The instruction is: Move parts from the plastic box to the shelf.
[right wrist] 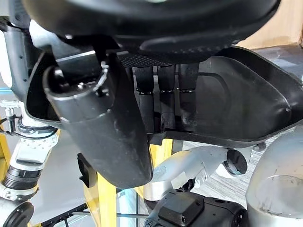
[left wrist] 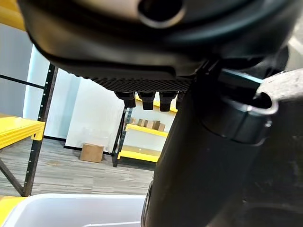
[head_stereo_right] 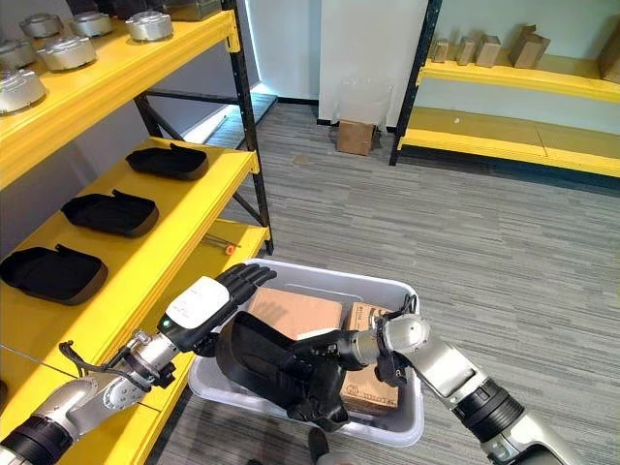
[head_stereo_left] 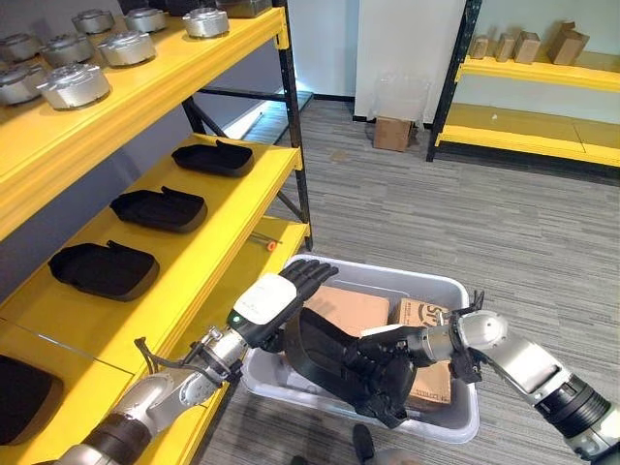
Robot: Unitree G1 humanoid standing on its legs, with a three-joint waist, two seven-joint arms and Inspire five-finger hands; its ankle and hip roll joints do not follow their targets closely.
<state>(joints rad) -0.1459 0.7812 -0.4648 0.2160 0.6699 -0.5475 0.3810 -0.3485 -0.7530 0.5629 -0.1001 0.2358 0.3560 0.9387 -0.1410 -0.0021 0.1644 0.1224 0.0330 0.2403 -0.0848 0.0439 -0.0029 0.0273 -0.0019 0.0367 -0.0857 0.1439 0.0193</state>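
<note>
The right hand is gripping a black moulded plastic part above the grey plastic box, fingers curled along its edge (thumb outside). The left hand is resting straight-fingered against it, beside the yellow shelf.

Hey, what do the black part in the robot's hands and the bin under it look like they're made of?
Black part: looks like thin moulded plastic, matte, a hollow shell with a raised rim. Bin: pale grey plastic by its look, smooth with a slight sheen and rounded corners. Both hands, left hand and right hand, are on the part.
</note>
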